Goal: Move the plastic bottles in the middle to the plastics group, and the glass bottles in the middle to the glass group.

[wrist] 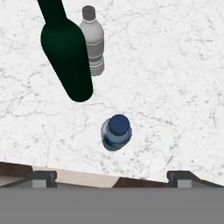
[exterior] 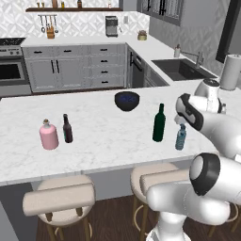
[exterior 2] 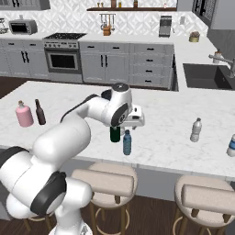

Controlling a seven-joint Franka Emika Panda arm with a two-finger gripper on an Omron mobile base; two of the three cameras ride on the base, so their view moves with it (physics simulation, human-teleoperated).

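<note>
The small translucent blue bottle (wrist: 116, 132) with a dark cap stands upright on the marble island, straight below my open gripper (wrist: 111, 177), whose fingertips are spread wide apart above it and hold nothing. From the left base it is the blue bottle (exterior: 180, 138) under the gripper (exterior: 181, 124). The tall dark green bottle (exterior: 159, 124) stands just left of it and reaches across the hand view as a green bottle (wrist: 65, 50). A clear greyish bottle (exterior 2: 196, 130) stands further right. At the island's left end stand the pink flask (exterior: 48, 135) and the slim brown bottle (exterior: 68, 129).
A dark bowl (exterior: 127, 100) sits behind the green bottle. Another small bottle (exterior 2: 232, 146) stands at the island's far right. Round stools (exterior: 59, 197) line the near edge. The sink (exterior 2: 204, 75) lies in the counter beyond.
</note>
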